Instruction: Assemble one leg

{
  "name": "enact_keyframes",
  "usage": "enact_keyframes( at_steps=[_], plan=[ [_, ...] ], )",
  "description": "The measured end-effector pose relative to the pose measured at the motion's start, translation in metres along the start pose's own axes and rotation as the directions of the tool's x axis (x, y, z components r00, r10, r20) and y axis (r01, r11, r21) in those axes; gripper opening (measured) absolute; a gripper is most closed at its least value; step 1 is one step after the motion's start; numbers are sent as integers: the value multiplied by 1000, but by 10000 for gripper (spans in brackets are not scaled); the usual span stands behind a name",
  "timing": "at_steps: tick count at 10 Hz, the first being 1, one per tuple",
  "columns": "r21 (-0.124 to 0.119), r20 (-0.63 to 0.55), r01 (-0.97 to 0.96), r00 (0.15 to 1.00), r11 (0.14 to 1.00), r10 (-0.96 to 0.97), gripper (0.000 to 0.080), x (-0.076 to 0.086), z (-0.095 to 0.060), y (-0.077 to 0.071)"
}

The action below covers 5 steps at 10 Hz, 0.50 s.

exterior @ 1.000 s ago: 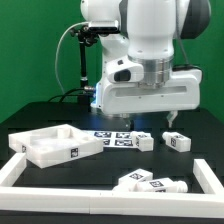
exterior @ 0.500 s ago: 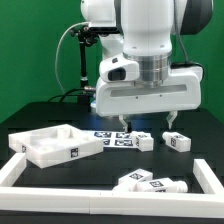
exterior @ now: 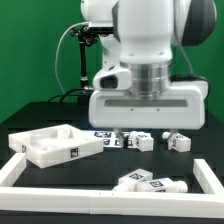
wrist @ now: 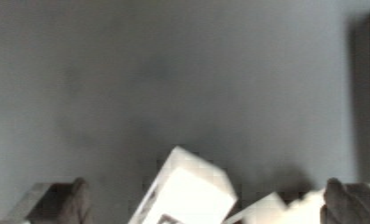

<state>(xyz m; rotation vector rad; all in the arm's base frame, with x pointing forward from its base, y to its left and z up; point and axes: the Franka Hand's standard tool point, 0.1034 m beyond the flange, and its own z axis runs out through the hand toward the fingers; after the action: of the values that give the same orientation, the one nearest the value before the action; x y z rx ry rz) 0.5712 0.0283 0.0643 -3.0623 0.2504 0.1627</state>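
Note:
In the exterior view the arm's white hand (exterior: 148, 105) hangs low over the back of the black table, and its fingers are visible there. Two small white blocks with tags (exterior: 141, 142) (exterior: 178, 142) lie just below it. In the wrist view my gripper (wrist: 203, 205) is open, with the dark fingertips (wrist: 57, 200) far apart. A white part (wrist: 191, 190) lies on the table between them, untouched, and a second white piece (wrist: 280, 205) lies beside it. Two or three white legs (exterior: 150, 183) lie together at the front.
A large white panel with raised walls (exterior: 50, 146) lies at the exterior view's left. The marker board (exterior: 108, 138) lies behind it, near the small blocks. A white rail (exterior: 40, 178) fences the table's front and right side (exterior: 205, 172).
The hand has moved level toward the front of the table. Its two fingers, visible before above the small blocks, are still in view. The parts have not moved.

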Motion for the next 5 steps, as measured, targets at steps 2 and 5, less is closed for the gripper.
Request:
enact_keyframes(
  at_steps=[2,5],
  plan=[
    [1,-1,11,1000,1000,-11,648,-3,-2,-6],
    [-1,2,5,1000,1000,-5,648,-3,0,-5]
  ],
)
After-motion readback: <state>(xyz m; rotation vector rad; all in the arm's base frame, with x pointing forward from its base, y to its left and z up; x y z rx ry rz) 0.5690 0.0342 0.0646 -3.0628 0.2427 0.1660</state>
